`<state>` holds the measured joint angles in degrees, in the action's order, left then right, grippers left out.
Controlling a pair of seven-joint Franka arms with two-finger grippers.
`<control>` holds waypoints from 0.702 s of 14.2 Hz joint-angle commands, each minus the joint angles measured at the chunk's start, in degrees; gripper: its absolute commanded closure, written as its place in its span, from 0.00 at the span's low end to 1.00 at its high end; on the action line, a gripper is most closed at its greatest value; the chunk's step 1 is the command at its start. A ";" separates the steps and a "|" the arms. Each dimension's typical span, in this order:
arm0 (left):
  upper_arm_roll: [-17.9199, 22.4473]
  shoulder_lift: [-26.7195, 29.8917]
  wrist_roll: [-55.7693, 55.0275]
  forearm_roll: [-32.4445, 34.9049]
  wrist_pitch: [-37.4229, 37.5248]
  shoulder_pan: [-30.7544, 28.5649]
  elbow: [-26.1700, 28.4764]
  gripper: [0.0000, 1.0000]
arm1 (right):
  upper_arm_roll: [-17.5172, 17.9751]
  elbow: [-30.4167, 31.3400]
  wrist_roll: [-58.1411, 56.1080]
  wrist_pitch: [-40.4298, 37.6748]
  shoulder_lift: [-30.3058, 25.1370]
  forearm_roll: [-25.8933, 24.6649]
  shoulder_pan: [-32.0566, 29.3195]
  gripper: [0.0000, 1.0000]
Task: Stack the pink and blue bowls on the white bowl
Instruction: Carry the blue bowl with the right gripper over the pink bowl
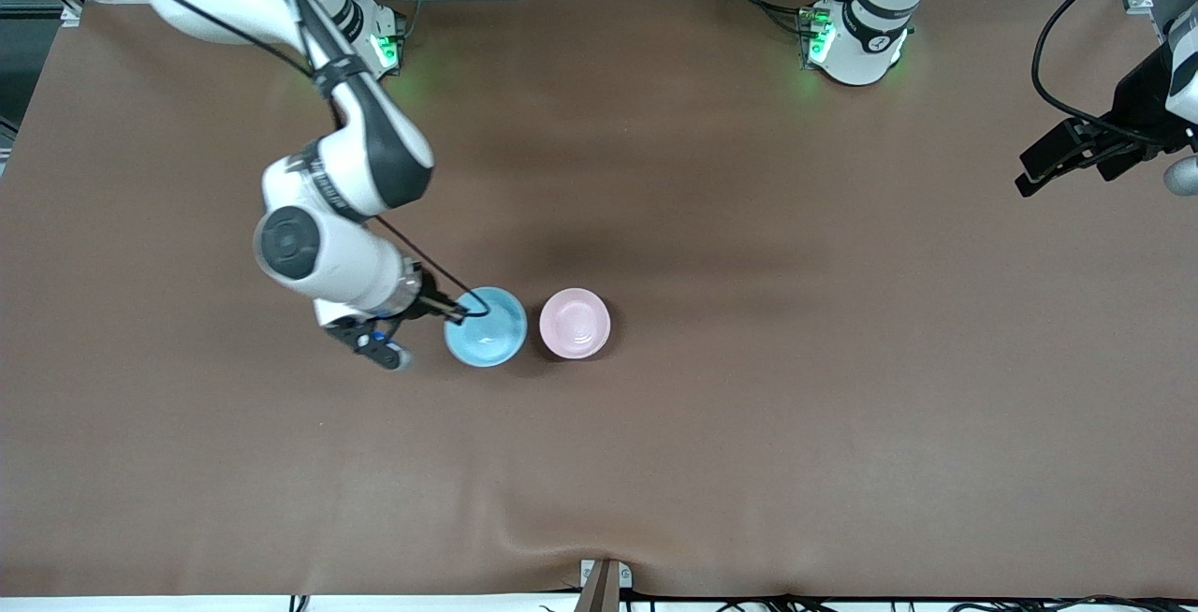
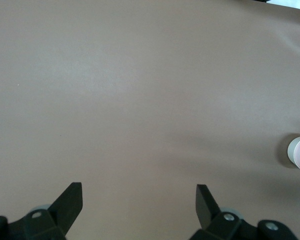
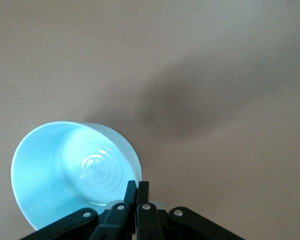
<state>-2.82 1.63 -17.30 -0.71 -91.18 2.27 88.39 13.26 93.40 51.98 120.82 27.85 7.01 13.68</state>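
right tool pinching blue bowl rim – lifted

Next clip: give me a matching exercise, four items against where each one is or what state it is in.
Items:
1. blue bowl
2. pink bowl
3. left gripper
4. right gripper

States:
A. open, waiting over the left arm's end of the table
B. stacked in the white bowl
C. shut on a rim
D. pinched at its rim

Pairs: 1-D, 2-B, 3-A, 4-C
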 commanded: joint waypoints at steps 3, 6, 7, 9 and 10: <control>-0.16 0.48 0.51 -0.96 0.57 0.36 0.38 0.00 | -0.61 -2.34 9.43 5.72 4.75 0.02 6.61 1.00; -1.04 0.48 0.42 -0.96 0.57 0.45 0.29 0.00 | -0.78 -2.34 11.12 8.37 7.13 -0.33 8.73 1.00; -1.30 0.39 0.42 -0.96 0.57 0.45 0.29 0.00 | -0.96 -2.26 11.21 8.38 7.31 -0.42 9.34 1.00; -1.31 0.31 0.42 -0.96 0.57 0.45 0.29 0.00 | -1.05 -1.91 11.21 8.38 7.48 -1.12 9.35 1.00; -1.31 0.31 0.42 -0.96 0.57 0.45 0.29 0.00 | -1.13 -1.82 11.21 8.38 7.83 -1.39 9.35 1.00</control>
<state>-4.04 1.61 -17.30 -0.73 -91.18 2.93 88.63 12.85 92.92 62.16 129.78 34.97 6.59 22.49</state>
